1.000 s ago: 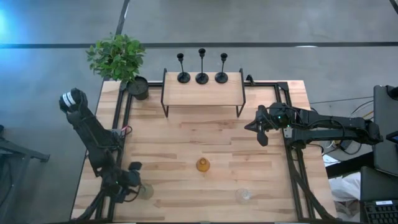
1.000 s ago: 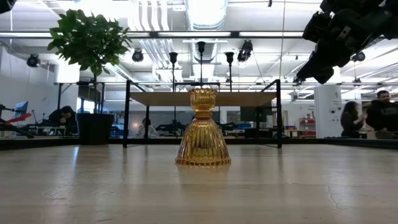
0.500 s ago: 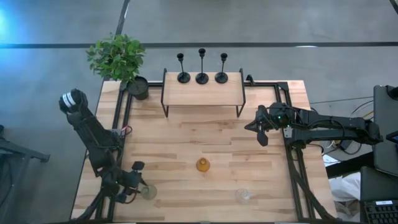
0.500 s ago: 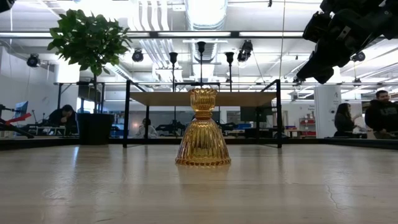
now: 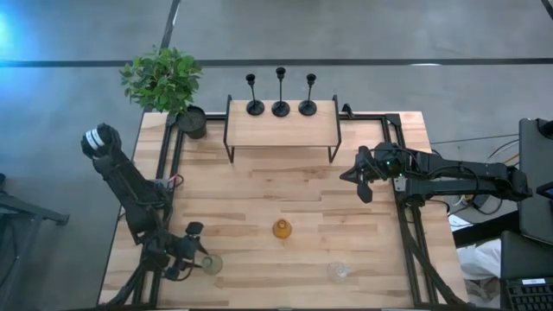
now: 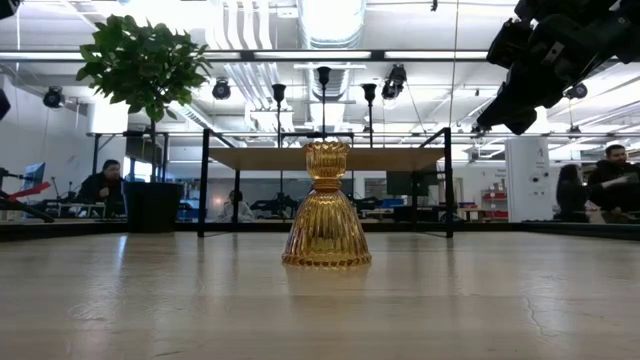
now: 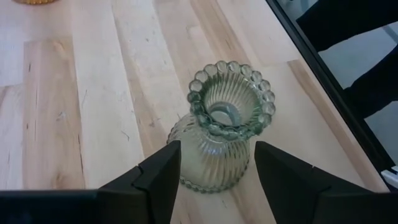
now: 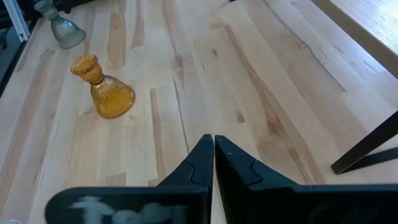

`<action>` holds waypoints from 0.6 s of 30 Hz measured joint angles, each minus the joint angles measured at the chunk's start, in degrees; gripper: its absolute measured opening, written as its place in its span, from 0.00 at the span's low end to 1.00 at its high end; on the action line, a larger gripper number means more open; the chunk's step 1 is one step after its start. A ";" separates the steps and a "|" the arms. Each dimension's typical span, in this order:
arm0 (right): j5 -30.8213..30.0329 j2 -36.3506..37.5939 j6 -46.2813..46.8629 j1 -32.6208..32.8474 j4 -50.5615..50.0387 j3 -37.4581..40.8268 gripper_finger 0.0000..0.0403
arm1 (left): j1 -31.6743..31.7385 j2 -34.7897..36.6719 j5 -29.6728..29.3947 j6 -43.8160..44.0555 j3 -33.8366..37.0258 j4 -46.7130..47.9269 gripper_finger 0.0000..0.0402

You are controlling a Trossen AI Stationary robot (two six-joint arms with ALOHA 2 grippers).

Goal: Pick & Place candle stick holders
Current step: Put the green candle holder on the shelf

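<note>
Three black candle stick holders (image 5: 255,106) (image 5: 281,108) (image 5: 308,106) stand on their round bases on the raised wooden shelf (image 5: 281,131) at the table's far side. They also show in the low view (image 6: 323,80). My left gripper (image 7: 217,149) is open at the near left. Its fingers stand on either side of a greenish glass vase (image 7: 227,134), which stands upright on the table (image 5: 212,263). My right gripper (image 5: 357,177) is shut and empty, held above the table's right side (image 8: 213,140). My left gripper has one finger (image 7: 165,168) on each side of the greenish vase's ribbed body (image 7: 211,168), slanting down from the table's left. I cannot tell whether the fingers touch it. The vase stands on its base on the table.
An amber glass vase (image 5: 282,229) stands mid-table. A clear glass vase (image 5: 338,271) stands near the front edge. A potted plant (image 5: 192,121) sits at the far left corner. A black frame rail (image 5: 406,233) runs along the table's right side. People sit in the room behind.
My left gripper has shifted a little toward the table's right edge. The greenish vase between its fingers now shows a little farther right too and is still upright.
</note>
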State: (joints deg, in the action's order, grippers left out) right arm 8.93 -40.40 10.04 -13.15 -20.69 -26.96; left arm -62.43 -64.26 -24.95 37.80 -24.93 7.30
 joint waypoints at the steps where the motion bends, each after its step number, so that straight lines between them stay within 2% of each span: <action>1: 0.00 0.01 0.00 0.01 -0.02 0.00 0.03 | 0.14 -0.01 -0.01 0.00 0.00 -0.01 0.53; 13: 0.00 0.02 0.00 0.00 0.00 0.00 0.03 | 2.38 -0.03 0.09 -7.06 0.00 -4.48 0.57; 18: 0.00 0.01 0.00 0.01 -0.02 0.00 0.03 | 3.56 -0.05 2.12 -8.24 1.46 -6.06 0.57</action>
State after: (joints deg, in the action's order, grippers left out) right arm 8.93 -40.39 10.04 -13.14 -20.71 -26.96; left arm -58.87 -64.31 -22.83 29.56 -23.46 1.24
